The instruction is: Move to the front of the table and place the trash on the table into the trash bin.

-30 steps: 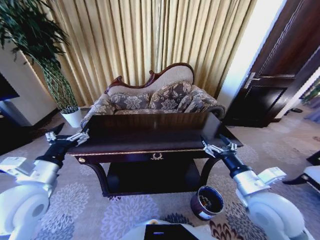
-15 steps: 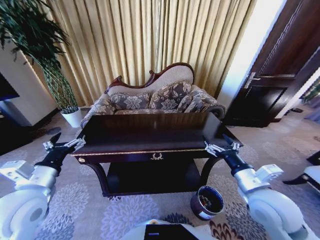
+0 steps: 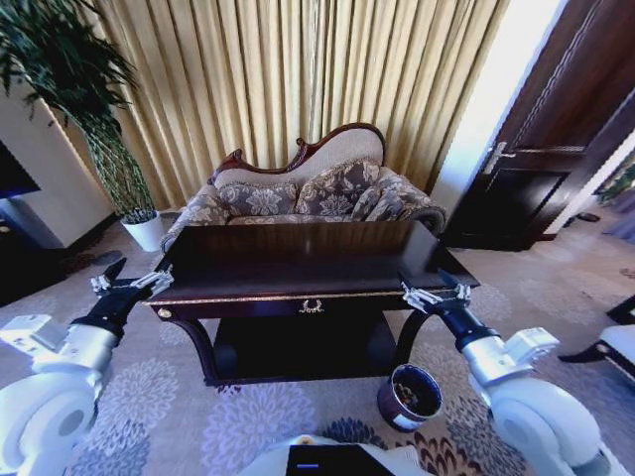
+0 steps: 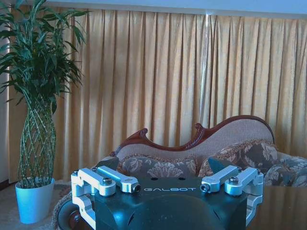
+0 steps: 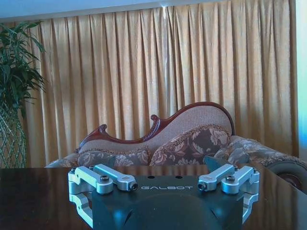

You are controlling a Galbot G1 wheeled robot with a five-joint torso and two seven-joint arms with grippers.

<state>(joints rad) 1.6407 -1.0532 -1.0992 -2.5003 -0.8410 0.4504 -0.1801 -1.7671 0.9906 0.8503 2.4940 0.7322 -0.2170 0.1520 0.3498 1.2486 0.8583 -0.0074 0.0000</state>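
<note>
Nearest the robot, on the patterned carpet by the table's front right leg, stands the trash bin, a small dark round bucket with its mouth open upward and something dark and mottled inside; what it contains cannot be made out.

The left gripper hangs just off the table's left front corner, well above tabletop height, pointing forward. Its fingers are spread wide, with nothing between them and nothing touching them. The right gripper sits at the right front corner of the table, well above the gold edge trim. Its fingers are likewise spread wide and empty, hovering above the glossy surface rather than resting on it.

The table is dark, polished wood with gold trim along its front edge, a brass ring-pull on its drawer, and a lower shelf beneath. Its top reflects the room.

Behind the table is a carved-back sofa with floral cushions. To the left stands a tall plant with a woven trunk in a white pot. Gold pleated curtains cover the wall behind, and a dark wooden door stands at the far right.
</note>
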